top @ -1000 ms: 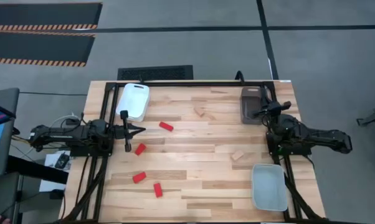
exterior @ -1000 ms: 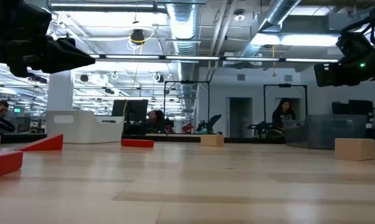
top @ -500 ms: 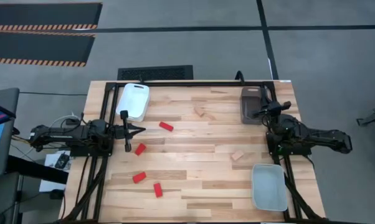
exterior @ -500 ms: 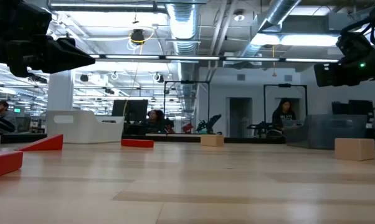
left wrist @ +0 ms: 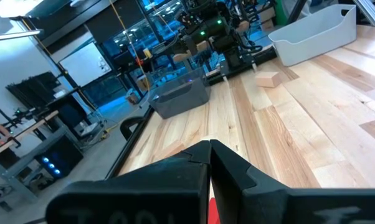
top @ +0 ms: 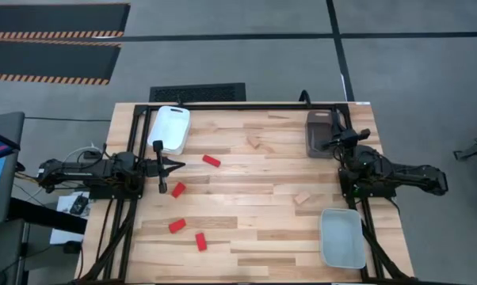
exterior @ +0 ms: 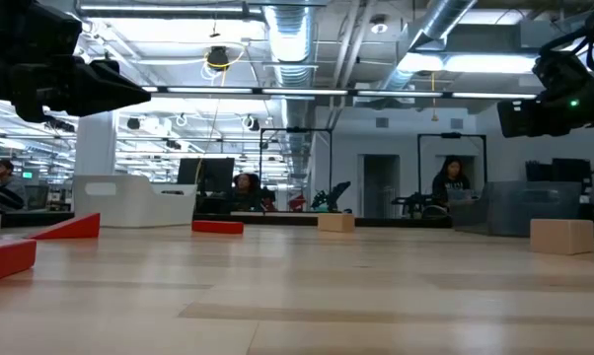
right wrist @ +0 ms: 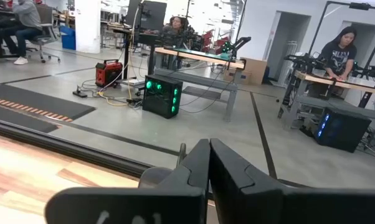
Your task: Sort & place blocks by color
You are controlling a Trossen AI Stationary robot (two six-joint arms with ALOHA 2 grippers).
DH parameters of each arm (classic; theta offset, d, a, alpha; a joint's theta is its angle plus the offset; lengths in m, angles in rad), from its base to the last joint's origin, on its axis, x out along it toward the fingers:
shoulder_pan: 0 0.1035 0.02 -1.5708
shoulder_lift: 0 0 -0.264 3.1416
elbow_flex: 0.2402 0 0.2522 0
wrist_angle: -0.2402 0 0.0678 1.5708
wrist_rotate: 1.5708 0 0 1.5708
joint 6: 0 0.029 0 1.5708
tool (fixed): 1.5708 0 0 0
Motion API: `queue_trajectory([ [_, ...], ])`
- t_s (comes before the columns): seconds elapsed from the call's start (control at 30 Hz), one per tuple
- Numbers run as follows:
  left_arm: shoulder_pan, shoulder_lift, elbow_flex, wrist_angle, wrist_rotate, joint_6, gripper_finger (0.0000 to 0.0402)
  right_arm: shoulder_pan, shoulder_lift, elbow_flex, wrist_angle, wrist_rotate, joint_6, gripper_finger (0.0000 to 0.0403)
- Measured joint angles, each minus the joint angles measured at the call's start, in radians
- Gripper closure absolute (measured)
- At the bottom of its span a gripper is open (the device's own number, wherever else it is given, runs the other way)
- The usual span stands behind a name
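Several small red blocks lie flat on the table in the high view: one, one, one and one. Two pale wood blocks lie toward the right. My left gripper is shut and hovers at the table's left side, between the two upper red blocks; its shut fingertips point across the table. My right gripper is shut too and hangs over the right side by the brown tray; its fingertips face the far edge.
A white tray sits at the far left, a brown tray at the far right and a light grey tray at the near right. The wood between the blocks is bare. People sit at desks in the room beyond.
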Motion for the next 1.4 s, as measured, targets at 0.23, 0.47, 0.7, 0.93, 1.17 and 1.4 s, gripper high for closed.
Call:
queue_trajectory([
  [0.23,0.0,0.0,0.0,0.0,0.0,0.0,0.0401,0.0,0.0,0.0,0.0,0.0,0.0,0.037],
  [0.47,0.0,0.0,0.0,0.0,0.0,0.003,0.0401,0.0,0.0,0.0,0.0,0.0,0.0,0.037],
  [0.7,0.0,0.0,0.0,0.0,-0.006,0.079,0.0401,0.0,0.0,0.0,0.0,0.0,0.0,0.037],
  [0.93,0.0,0.0,0.0,0.0,-0.009,0.313,0.0402,-0.004,0.0,0.0,-0.017,-0.008,0.0,0.037],
  [1.17,0.0,0.0,0.0,0.003,-0.026,0.399,0.0401,-0.008,-0.001,0.0,-0.017,-0.013,0.0,0.037],
  [1.4,0.0,0.0,-0.001,-0.006,0.098,0.242,0.0401,-0.008,-0.001,0.0,0.052,-0.071,0.252,0.037],
])
